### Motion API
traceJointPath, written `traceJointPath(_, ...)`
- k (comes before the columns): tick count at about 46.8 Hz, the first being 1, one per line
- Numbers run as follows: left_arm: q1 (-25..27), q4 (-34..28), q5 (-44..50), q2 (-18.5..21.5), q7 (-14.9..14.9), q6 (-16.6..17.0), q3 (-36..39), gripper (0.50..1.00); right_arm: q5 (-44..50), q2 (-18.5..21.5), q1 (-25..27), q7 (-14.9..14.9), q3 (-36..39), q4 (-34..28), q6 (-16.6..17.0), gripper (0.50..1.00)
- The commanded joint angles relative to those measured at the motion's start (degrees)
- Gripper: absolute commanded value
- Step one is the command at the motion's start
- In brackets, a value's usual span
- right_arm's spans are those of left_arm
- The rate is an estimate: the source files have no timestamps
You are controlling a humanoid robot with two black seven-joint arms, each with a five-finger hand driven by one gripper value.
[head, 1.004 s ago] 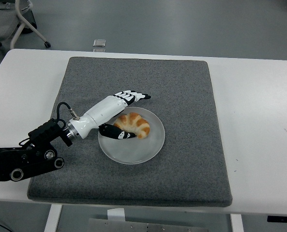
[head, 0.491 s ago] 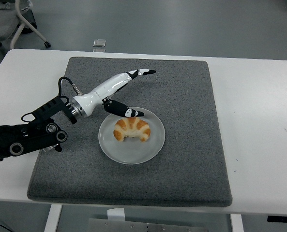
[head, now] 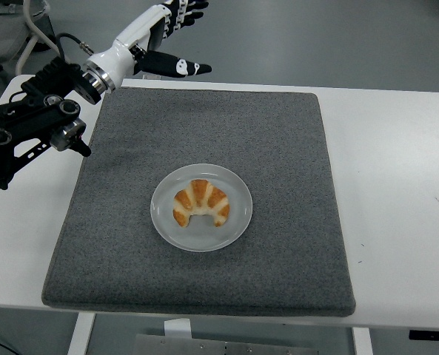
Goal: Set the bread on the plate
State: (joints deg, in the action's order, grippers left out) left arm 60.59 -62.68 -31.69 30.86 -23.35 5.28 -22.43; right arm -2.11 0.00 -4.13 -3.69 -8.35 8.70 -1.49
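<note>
The white table (head: 397,192) holds a gray mat (head: 278,148). Bread (head: 200,202) sits on the plate (head: 201,235), mid-mat. My left hand (head: 167,29) spreads wide, empty, at eleven o'clock.

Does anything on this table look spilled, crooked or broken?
Nothing stands out. The croissant lies whole on the plate, fully inside its rim, and the plate sits flat on the grey mat. The left hand is raised at the far left corner, fingers open, holding nothing.
</note>
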Motion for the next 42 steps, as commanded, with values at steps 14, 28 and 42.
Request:
traceJointPath(14, 5.2, 13.8, 27.3, 0.1, 4.1, -11.8, -0.1, 0.990, 0.1, 0.0, 0.0, 0.0, 0.0, 0.0, 0.0, 0.930)
traceJointPath(28, -0.6, 18.5, 31.5, 0.1, 3.5, -16.7, -8.2, 0.990, 0.0, 0.0, 0.0, 0.0, 0.0, 0.0, 0.0, 0.930)
traceJointPath(42, -6.7, 21.4, 31.5, -0.6, 3.0, -19.6, -12.8, 0.990, 0.0, 0.0, 0.0, 0.0, 0.0, 0.0, 0.0, 0.930)
